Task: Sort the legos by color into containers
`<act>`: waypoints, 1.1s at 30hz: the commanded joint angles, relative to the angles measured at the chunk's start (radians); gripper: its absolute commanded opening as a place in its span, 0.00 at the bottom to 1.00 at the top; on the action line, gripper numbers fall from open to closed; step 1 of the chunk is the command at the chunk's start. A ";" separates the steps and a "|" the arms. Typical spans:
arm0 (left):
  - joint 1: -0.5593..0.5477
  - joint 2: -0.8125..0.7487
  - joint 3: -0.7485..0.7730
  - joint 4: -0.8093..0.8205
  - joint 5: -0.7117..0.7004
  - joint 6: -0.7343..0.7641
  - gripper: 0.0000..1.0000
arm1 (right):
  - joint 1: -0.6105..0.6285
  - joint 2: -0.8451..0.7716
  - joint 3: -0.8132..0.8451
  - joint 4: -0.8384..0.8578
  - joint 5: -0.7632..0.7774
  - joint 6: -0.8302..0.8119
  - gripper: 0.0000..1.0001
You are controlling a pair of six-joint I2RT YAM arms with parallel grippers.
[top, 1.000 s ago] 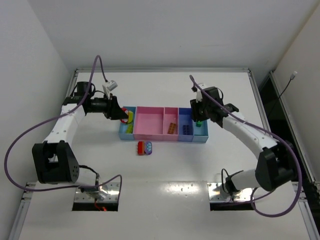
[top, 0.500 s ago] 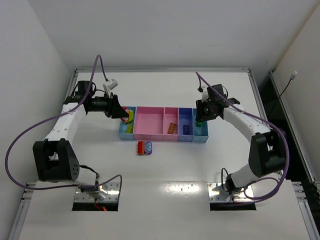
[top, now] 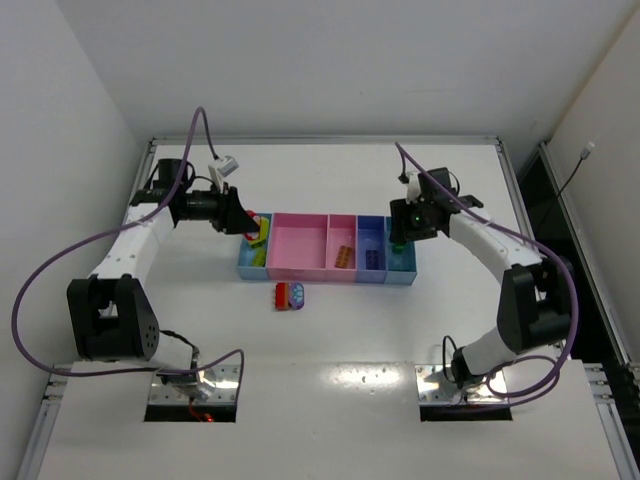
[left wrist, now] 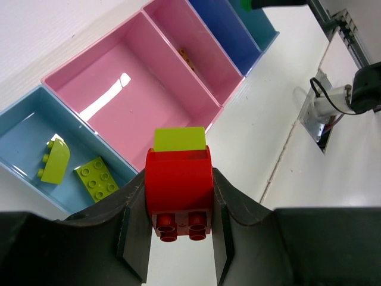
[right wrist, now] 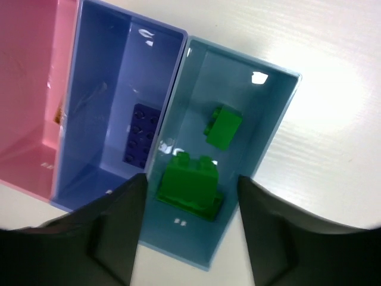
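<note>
— The left gripper (left wrist: 178,196) is clamped narrow on a red brick (left wrist: 178,182), with a yellow-green piece (left wrist: 180,139) stuck on its far end.

— Where's it hanging?

— Over the left end of the containers (top: 300,275). Seen from its wrist, the wide pink bin (left wrist: 149,95) lies straight ahead past the brick, its long axis running away up and to the right. The light blue bin (left wrist: 24,137) holding two lime bricks (left wrist: 95,176) sits off to the left.

— And the other arm?

— The right gripper (right wrist: 189,199) is above the end bin (right wrist: 253,161), jaws parted, a gap on either side of a green brick (right wrist: 189,179) lying on the bin floor. It grips nothing, as far as I can see. A second green brick (right wrist: 223,126) lies just beyond.

— Anything not binned?

— A loose cluster (top: 290,295) on the table (top: 350,420) in front of the containers. It's nearer the left arm, I'd say, but that gripper's full.
</note>
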 commanded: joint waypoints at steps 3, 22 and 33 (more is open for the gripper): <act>-0.008 0.001 0.016 0.041 0.020 -0.010 0.10 | 0.008 -0.031 0.019 0.013 -0.025 -0.023 0.77; -0.067 0.057 -0.026 0.093 0.412 -0.113 0.11 | 0.129 0.022 -0.010 0.651 -1.129 0.331 0.70; -0.116 0.106 -0.003 0.093 0.483 -0.125 0.11 | 0.235 0.179 0.219 0.735 -1.214 0.417 0.70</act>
